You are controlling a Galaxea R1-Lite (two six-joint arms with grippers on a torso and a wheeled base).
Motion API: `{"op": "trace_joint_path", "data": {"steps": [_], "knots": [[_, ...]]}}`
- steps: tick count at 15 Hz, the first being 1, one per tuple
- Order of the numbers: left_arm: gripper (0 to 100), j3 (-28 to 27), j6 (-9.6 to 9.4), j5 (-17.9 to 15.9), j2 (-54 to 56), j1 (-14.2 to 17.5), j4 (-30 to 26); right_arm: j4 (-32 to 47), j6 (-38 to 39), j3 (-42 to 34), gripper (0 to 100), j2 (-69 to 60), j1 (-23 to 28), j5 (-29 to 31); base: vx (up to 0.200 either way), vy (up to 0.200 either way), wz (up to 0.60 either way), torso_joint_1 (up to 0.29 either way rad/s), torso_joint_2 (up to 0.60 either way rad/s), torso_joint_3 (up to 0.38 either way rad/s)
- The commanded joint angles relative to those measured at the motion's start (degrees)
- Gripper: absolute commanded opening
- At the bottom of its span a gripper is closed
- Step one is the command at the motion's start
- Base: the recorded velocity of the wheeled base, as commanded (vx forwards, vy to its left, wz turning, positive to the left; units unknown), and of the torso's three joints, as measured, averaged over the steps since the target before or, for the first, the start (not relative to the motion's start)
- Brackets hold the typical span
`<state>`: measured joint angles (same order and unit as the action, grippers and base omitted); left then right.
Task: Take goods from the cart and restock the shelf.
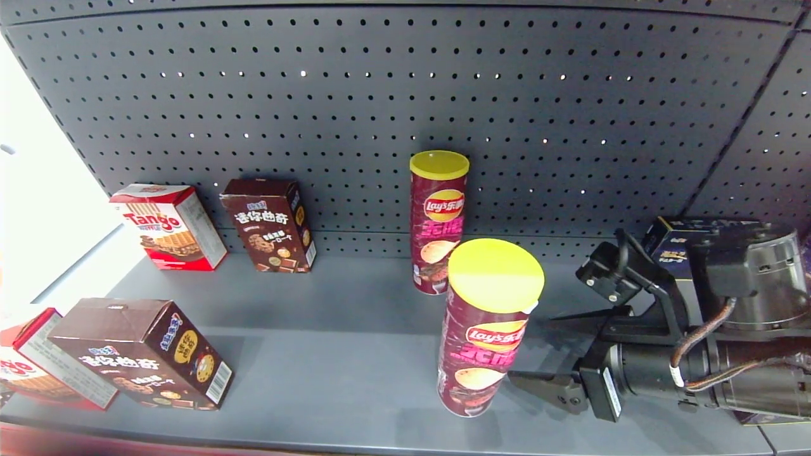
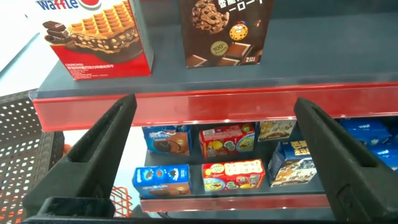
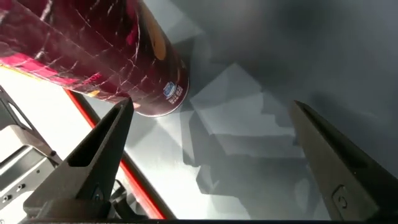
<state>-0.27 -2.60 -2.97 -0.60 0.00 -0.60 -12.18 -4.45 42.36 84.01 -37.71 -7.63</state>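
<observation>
**Head view.**
- Shelf (image 1: 355,354): grey deck with a pegboard back.
- Front chip can (image 1: 491,329): upright with its yellow lid on, standing free at 5 o'clock of the rear chip can (image 1: 437,221).
- Right hand (image 1: 538,347): at 3 o'clock of the front can, fingers spread wide and holding nothing, just beside the can wall.
- Waffle box (image 1: 168,225) and cookie box (image 1: 269,225): at the back, toward 9 o'clock. A second cookie box (image 1: 142,351) lies at the front edge.

**Left wrist view.**
- Left hand (image 2: 211,162): wide and empty, low in front of the shelf's red edge strip (image 2: 205,102).
- The waffle box (image 2: 99,31) and cookie box (image 2: 227,31) stand above it.
- Lower shelves of small boxes sit behind it.

**Right wrist view.**
- Right hand (image 3: 217,155): open over the bare deck.
- The front can's base (image 3: 155,93) is close to one finger and outside the gap.

**Step.** You appear to be at the end of a placement, with the can set down and the right hand off it.

**Next.** Draw the right hand back toward 3 o'clock without brushing the can, which looks tall and easy to tip. Then go to the cart for another item.
</observation>
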Motion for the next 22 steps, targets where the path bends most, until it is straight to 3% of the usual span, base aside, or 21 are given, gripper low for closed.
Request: {"op": "trace_joint_path", "data": {"steps": [1, 8, 22], "knots": [[100, 0.00, 0.14, -0.01, -0.11, 0.00, -0.02, -0.04, -0.03, 0.79, 100, 1.16, -0.26, -0.02, 0.000, 0.000, 0.00, 0.000, 0.00, 0.000], [100, 0.00, 0.22, -0.01, -0.11, 0.00, -0.02, -0.04, -0.03, 0.62, 100, 0.37, 2.73, -0.02, 0.000, 0.000, 0.00, 0.000, 0.00, 0.000], [100, 0.00, 0.49, 0.34, -0.11, 0.00, -0.02, -0.04, -0.03, 0.79, 100, 2.30, -0.79, -0.02, 0.000, 0.000, 0.00, 0.000, 0.00, 0.000]]}}
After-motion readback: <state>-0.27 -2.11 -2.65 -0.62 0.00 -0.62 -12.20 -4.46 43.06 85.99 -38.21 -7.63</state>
